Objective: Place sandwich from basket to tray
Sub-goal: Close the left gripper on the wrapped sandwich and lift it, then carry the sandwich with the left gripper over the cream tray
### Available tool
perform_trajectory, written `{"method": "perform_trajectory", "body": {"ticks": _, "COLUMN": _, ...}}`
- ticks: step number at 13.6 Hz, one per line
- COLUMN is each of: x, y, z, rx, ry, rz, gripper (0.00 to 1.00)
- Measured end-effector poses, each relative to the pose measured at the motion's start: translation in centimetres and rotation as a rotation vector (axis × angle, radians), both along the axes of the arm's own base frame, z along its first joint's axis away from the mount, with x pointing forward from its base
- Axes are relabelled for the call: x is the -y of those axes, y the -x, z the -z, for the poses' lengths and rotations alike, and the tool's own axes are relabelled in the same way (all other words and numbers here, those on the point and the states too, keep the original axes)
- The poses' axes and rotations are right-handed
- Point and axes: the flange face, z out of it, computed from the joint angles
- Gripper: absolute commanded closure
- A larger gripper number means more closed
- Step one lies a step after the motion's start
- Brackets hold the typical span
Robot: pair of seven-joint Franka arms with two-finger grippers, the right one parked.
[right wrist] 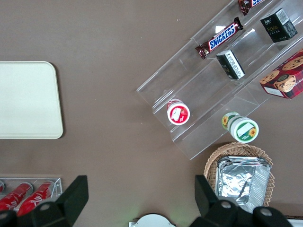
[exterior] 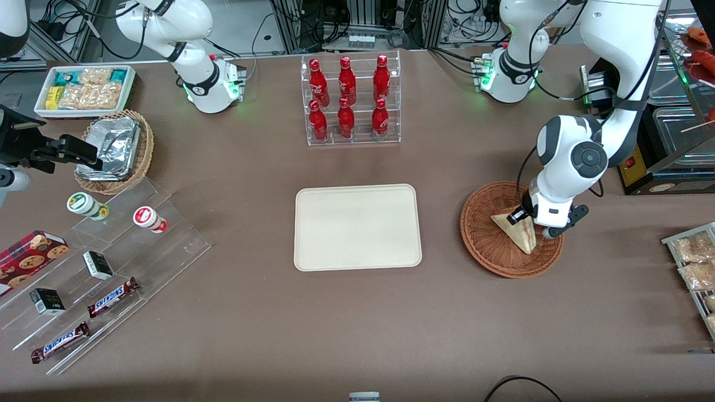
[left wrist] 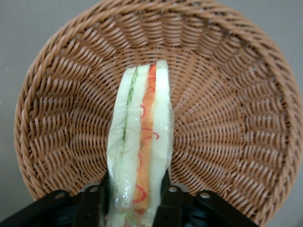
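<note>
The sandwich (exterior: 516, 231) is a pale bread wedge with red, orange and green layers, wrapped in clear film, in the round reddish-brown wicker basket (exterior: 485, 241) toward the working arm's end of the table. My left gripper (exterior: 529, 221) is low in the basket, its two black fingers pressed against both bread faces of the sandwich (left wrist: 142, 142). In the left wrist view the sandwich stands on edge over the basket's woven floor (left wrist: 227, 118), and one finger (left wrist: 173, 203) touches its side. The cream-white tray (exterior: 357, 226) lies flat mid-table, with nothing on it.
A clear rack of red bottles (exterior: 351, 100) stands farther from the front camera than the tray. A metal counter (exterior: 667, 139) and bagged snacks (exterior: 692, 259) flank the basket at the working arm's end. A tan basket of foil containers (exterior: 114, 148) and acrylic snack steps (exterior: 95, 279) lie toward the parked arm's end.
</note>
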Motion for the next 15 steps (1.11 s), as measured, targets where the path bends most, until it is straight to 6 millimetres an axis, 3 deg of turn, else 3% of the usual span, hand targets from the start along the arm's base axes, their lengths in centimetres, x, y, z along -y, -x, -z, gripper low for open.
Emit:
{"method": "perform_trajectory", "body": {"ticks": 3, "x": 0.1, "y": -1.6, "z": -4.5, "rx": -0.004, "ry": -0.008, "rz": -0.001, "gripper": 1.0}}
{"method": "perform_trajectory", "body": {"ticks": 6, "x": 0.8, "y": -4.1, "z": -13.2, "rx": -0.021, "ry": -0.019, "rz": 0.008, "gripper": 1.0}}
{"method": "perform_trajectory", "body": {"ticks": 8, "x": 2.9, "y": -5.3, "z": -18.4, "rx": -0.003, "ry": -0.016, "rz": 0.041, "gripper": 1.0}}
{"method": "perform_trajectory", "body": {"ticks": 10, "x": 6.8, "y": -6.0, "z": -21.4, "rx": 0.035, "ry": -0.005, "rz": 0.104, "gripper": 1.0}}
{"method": "perform_trajectory", "body": {"ticks": 11, "x": 9.5, "y": -6.0, "z": -21.8, "rx": 0.043, "ry": 0.001, "rz": 0.146, "gripper": 1.0}}
{"method": "perform_trajectory", "body": {"ticks": 15, "x": 21.7, "y": -4.4, "z": -19.4, "rx": 0.018, "ry": 0.019, "rz": 0.335, "gripper": 1.0}}
